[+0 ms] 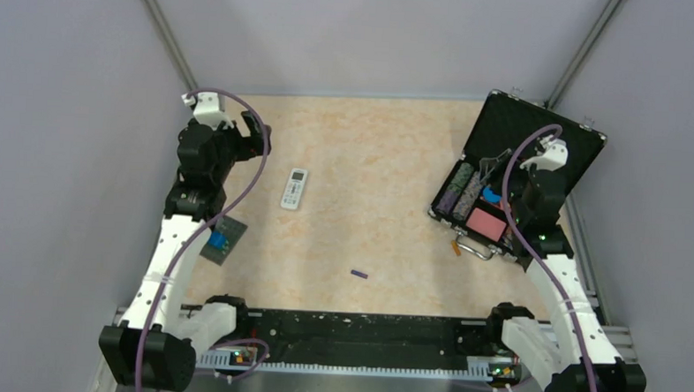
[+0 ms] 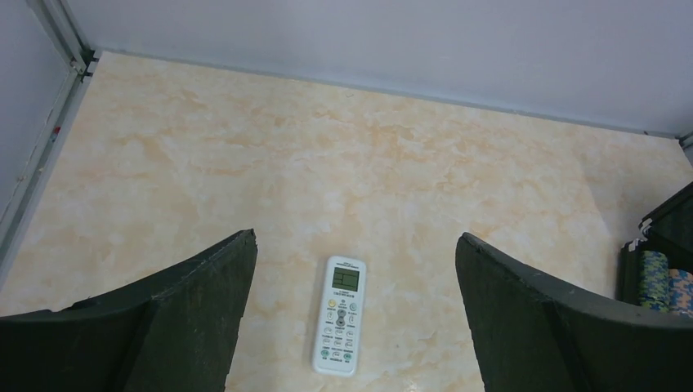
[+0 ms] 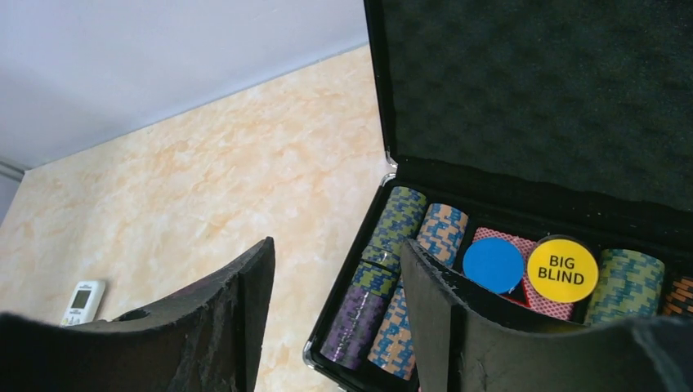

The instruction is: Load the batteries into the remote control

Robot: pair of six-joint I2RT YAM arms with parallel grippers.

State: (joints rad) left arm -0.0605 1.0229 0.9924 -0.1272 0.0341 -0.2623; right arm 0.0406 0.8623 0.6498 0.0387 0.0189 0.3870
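Note:
The white remote control lies face up, display and buttons showing, on the beige table left of centre. In the left wrist view the remote lies on the table below and between the tips. One dark purple battery lies alone on the table nearer the front, right of centre. Another battery, orange, lies by the poker case's front. My left gripper is open and empty, above the table just back-left of the remote. My right gripper is open and empty over the left end of the poker case. The remote shows small in the right wrist view.
An open black poker case stands at the right with striped chip stacks, a blue disc and a yellow "BIG BLIND" disc. A dark grey card with a blue patch lies under the left arm. A small orange battery lies by the case's front.

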